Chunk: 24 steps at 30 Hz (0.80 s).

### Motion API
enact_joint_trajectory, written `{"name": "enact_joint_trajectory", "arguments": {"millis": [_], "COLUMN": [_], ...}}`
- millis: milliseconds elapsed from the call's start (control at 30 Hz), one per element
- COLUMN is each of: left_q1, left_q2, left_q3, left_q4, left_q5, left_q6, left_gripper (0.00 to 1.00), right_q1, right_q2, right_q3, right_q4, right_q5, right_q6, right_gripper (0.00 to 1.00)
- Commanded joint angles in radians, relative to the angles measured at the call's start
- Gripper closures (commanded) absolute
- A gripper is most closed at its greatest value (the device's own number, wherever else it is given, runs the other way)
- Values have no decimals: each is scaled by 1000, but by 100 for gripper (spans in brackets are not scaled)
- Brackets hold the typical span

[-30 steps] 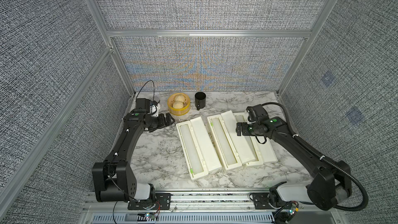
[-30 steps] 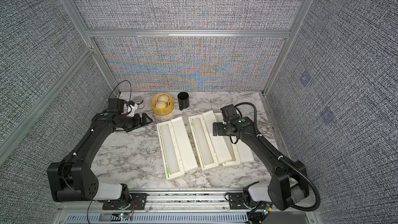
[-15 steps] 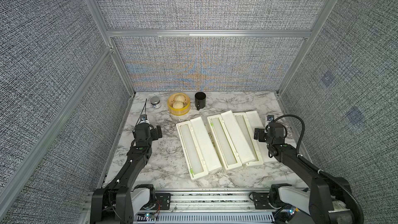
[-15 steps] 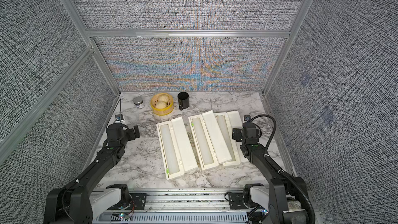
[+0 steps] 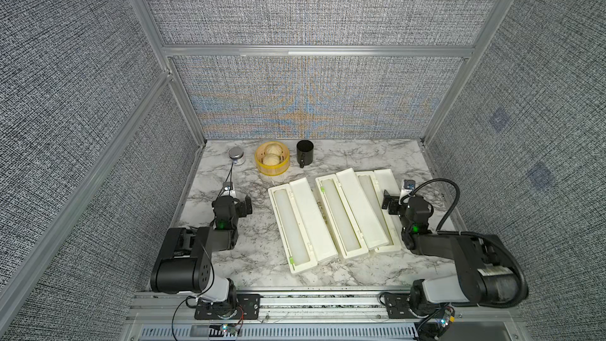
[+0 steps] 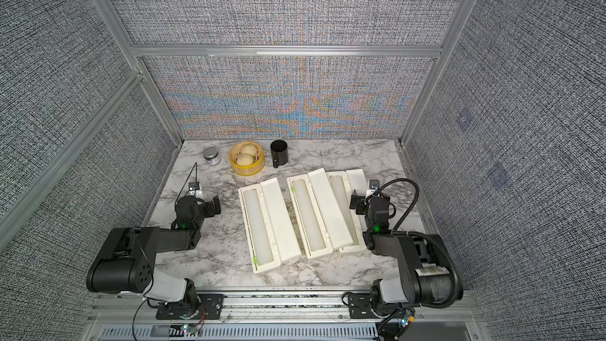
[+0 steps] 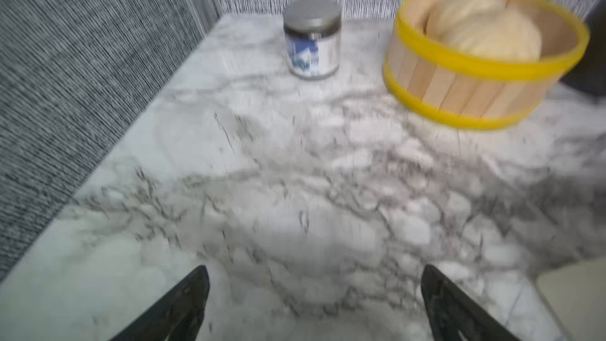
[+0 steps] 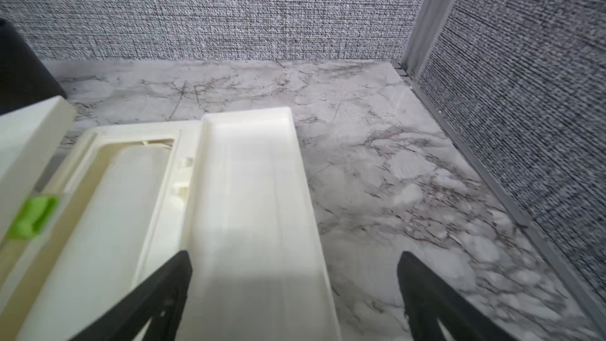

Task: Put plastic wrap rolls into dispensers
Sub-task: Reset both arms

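Rolls in place: the left dispenser (image 5: 313, 221), the middle dispenser (image 5: 362, 211) and the right dispenser (image 5: 384, 180) lie side by side, lids thrown open, at the centre of the marble table (image 5: 249, 257). Each is a long narrow cream box whose long axis runs from the robot's edge toward the back wall, far end leaning slightly left. A translucent roll lies lengthwise in every trough, parallel to its box: the left roll (image 5: 290, 224), the middle roll (image 5: 342, 218) and the right roll (image 5: 369, 188). The right roll is partly covered by the middle dispenser's open lid, which overlaps its neighbour. A green slider (image 5: 291, 260) sits at the left dispenser's near end, a second slider (image 5: 322, 189) at the middle dispenser's far end. The left gripper (image 7: 314, 293), fingers spread wide and empty, is over bare marble left of the boxes, facing a small jar (image 5: 236, 155) and a yellow-rimmed steamer basket (image 5: 272, 172) of buns; a black mug (image 5: 305, 152) stands beside the basket. The right gripper (image 8: 295, 257), equally wide and empty, is at the right dispenser's outer side, one finger over the seam between trough and lid, the other over bare table
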State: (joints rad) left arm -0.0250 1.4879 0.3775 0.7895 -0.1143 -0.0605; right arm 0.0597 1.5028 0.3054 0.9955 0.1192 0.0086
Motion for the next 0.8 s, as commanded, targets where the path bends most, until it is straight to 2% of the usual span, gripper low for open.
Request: {"name": "enact_joint_trajectory", "arguments": {"millis": [0, 67, 100, 133, 200, 267, 400, 767], "left_q1": [-5, -6, -6, -5, -6, -5, -6, -6], "left_q2": [21, 59, 52, 43, 47, 46, 48, 47], "left_q3": [10, -16, -15, -10, -19, -28, -21, -16], "left_q4": [48, 166, 155, 129, 152, 169, 158, 151], "left_q5": [-3, -6, -5, -2, -4, 1, 17, 19], "left_q6": [15, 21, 22, 22, 21, 18, 27, 27], "left_gripper": [1, 1, 1, 1, 1, 1, 1, 1], "right_q1": [-2, -14, -13, -13, -14, -13, -13, -17], "right_q2": [2, 51, 15, 15, 41, 12, 34, 27], "right_q3": [92, 80, 106, 112, 70, 110, 82, 90], "right_q4": [-205, -100, -200, -225, -95, -224, -131, -155], "right_q5": [-35, -52, -46, -45, -46, -41, -52, -61], "right_q6": [-29, -25, -24, -23, -29, -23, -33, -30], "right_gripper": [1, 1, 1, 1, 1, 1, 1, 1]}}
